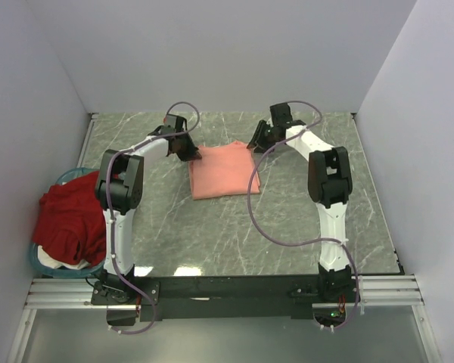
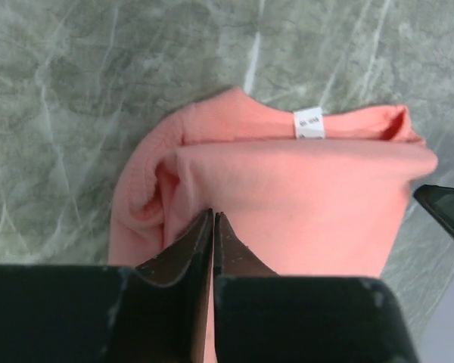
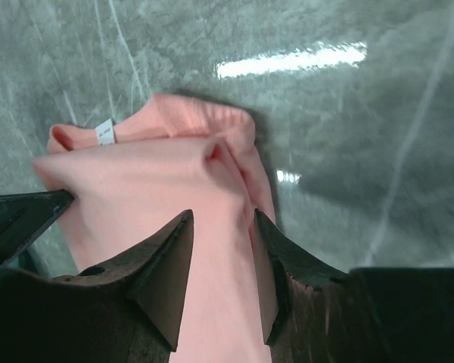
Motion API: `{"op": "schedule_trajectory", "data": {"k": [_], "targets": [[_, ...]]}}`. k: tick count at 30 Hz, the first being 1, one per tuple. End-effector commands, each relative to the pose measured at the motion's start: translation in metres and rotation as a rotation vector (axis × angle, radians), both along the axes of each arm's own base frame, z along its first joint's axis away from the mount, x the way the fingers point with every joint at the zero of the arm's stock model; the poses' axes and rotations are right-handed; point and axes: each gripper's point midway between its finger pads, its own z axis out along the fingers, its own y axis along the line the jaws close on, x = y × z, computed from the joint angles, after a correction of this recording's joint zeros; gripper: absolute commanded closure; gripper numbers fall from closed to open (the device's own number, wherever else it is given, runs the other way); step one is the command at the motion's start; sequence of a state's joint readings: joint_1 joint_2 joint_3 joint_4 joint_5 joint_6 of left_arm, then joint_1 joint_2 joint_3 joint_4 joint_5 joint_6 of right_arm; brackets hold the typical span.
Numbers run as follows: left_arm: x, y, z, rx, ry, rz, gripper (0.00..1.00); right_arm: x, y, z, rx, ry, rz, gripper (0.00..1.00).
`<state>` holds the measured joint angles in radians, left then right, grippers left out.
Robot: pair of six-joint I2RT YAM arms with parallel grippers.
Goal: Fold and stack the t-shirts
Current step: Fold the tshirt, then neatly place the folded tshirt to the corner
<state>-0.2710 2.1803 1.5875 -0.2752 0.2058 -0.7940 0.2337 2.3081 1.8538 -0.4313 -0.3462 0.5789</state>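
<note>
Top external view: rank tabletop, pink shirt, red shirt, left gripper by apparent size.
1. Grey marble tabletop
2-3. Dark red crumpled cotton t-shirt and salmon-pink folded cotton t-shirt: alike, unranked
4. Black left gripper

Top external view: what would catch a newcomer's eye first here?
The salmon-pink t-shirt lies folded into a rough rectangle at the far middle of the table. The left gripper is pinched shut on its far left corner, and the right gripper sits open astride its far right corner. Next comes the dark red t-shirt, heaped in the teal basket at the table's left edge.
</note>
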Motion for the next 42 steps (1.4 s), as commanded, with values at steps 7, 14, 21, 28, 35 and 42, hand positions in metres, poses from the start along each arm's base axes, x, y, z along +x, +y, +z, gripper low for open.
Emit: {"op": "schedule_trajectory", "data": {"k": [7, 14, 21, 28, 35, 42], "targets": [[-0.036, -0.016, 0.155, -0.115, -0.207, -0.083, 0.84, -0.022, -0.035, 0.072, -0.127, -0.179, -0.01, 0.54], [-0.146, -0.039, 0.197, -0.168, -0.295, -0.209, 0.8, -0.053, -0.042, 0.046, -0.204, -0.158, 0.016, 0.54], [-0.218, -0.009, 0.187, -0.098, -0.341, -0.272, 0.77, -0.065, -0.024, 0.019, -0.178, -0.143, 0.094, 0.52], [-0.251, 0.016, 0.176, -0.042, -0.375, -0.281, 0.72, -0.075, 0.0, 0.006, -0.165, -0.144, 0.139, 0.43], [-0.26, 0.024, 0.156, -0.006, -0.355, -0.288, 0.72, -0.076, 0.004, -0.01, -0.226, -0.098, 0.123, 0.43], [-0.265, 0.032, 0.144, 0.032, -0.352, -0.289, 0.72, -0.073, -0.009, -0.02, -0.303, -0.065, 0.089, 0.43]]}}
